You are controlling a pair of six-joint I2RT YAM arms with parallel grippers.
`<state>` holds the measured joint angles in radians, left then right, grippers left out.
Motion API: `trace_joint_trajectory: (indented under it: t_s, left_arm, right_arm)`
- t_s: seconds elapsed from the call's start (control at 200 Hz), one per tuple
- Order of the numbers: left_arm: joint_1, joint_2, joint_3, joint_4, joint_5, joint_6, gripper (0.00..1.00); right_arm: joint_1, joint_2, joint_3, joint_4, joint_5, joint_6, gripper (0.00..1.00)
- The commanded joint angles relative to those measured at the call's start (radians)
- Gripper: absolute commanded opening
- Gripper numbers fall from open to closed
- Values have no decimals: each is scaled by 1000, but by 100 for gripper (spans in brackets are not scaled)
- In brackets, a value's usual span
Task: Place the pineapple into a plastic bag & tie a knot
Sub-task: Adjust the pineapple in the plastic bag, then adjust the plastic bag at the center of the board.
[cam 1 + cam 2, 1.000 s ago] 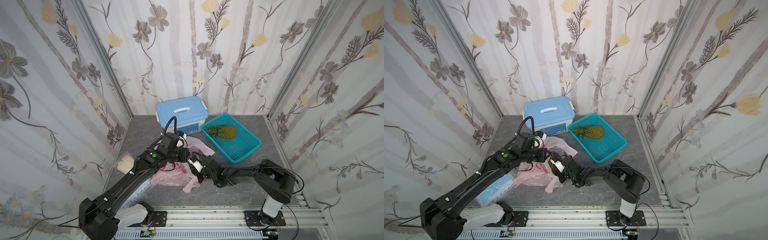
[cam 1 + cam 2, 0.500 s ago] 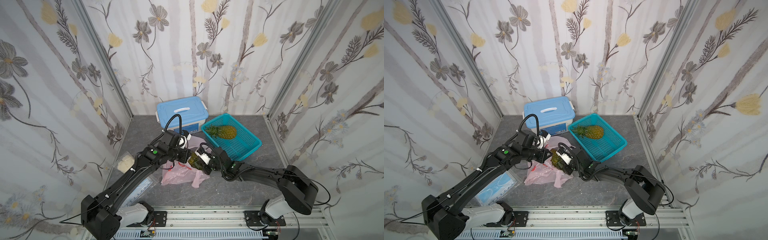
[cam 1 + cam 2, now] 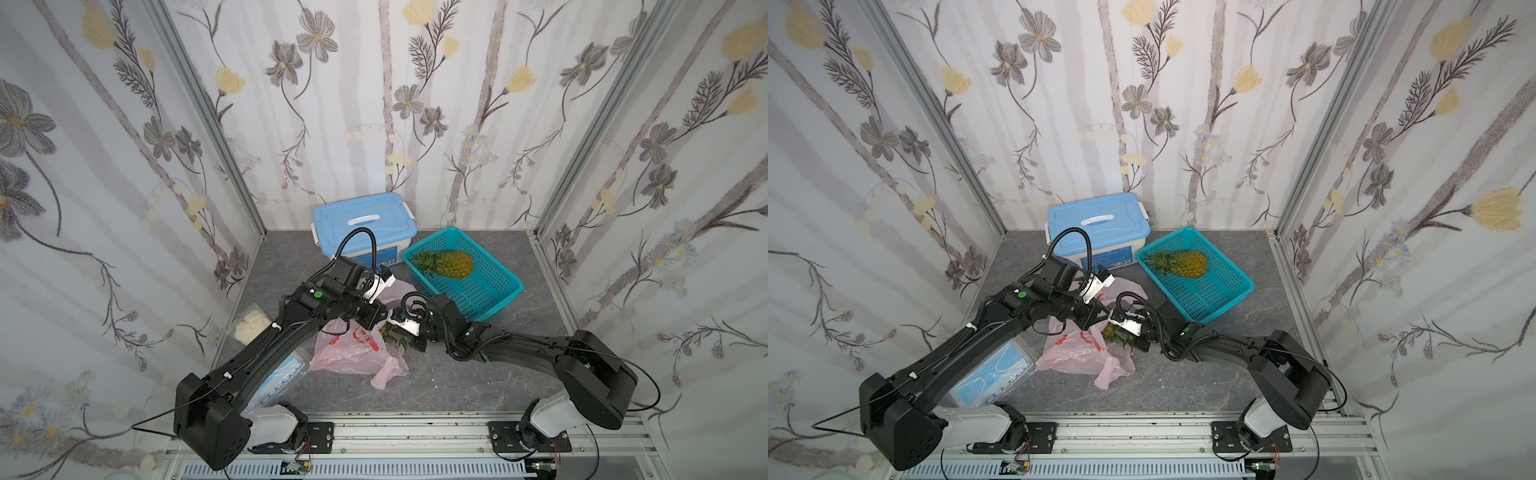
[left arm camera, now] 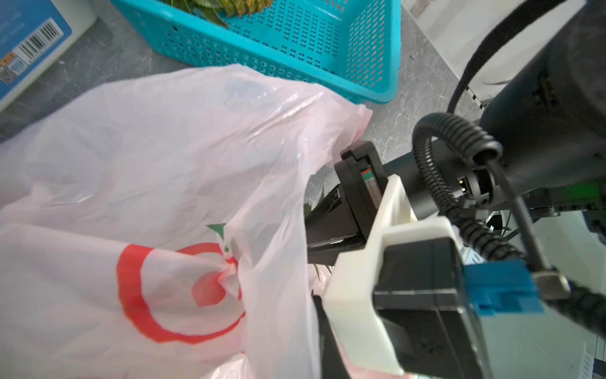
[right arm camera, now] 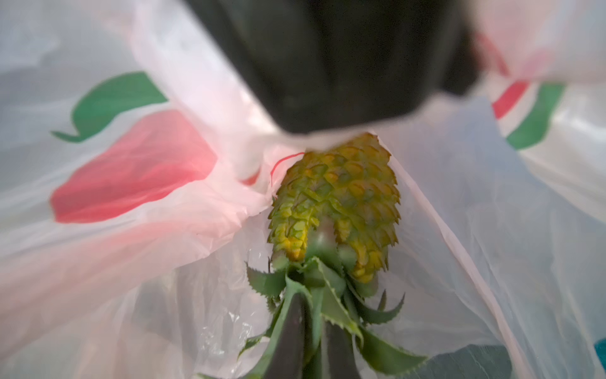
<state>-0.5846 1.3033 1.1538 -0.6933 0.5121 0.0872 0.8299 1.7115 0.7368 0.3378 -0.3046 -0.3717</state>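
Pinching plastic bag (image 3: 349, 361) rim with clenched left gripper (image 3: 376, 318), mouth toward 3 o'clock | clamping pineapple (image 5: 334, 203) crown with closed right gripper (image 5: 313, 328), fruit body inside bag | risk: may snag thin film on spiky leaves, tearing it.

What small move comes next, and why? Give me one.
Probably push the pineapple deeper into the bag with the right gripper before letting go. That gripper is shut on the leaves, the left gripper holds the bag's mouth up, and in a top view the leaves poke out of the opening.
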Motion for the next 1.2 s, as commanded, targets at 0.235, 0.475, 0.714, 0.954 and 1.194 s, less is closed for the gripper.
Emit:
trace_joint_trajectory:
  t_s: [0.235,0.475,0.714,0.954,1.194]
  left_arm:
    - [-3,32,19,22,-56,-131,0]
    - [-11,83,47,-58,-193,-354,0]
    - [-42,44,17,-30,-206,-393,0]
    - [-42,40,41,-66,-200,-341,0]
    - [-41,55,60,-72,-263,-358,4]
  right_arm:
    - [-6,9,-47,129,111,25,59]
    - [-6,-316,-70,-175,-39,200,79]
    - [-85,-441,-13,-293,129,188,83]
    - [-151,-110,276,-272,182,-100,83]
    - [-165,45,367,-290,25,-137,72]
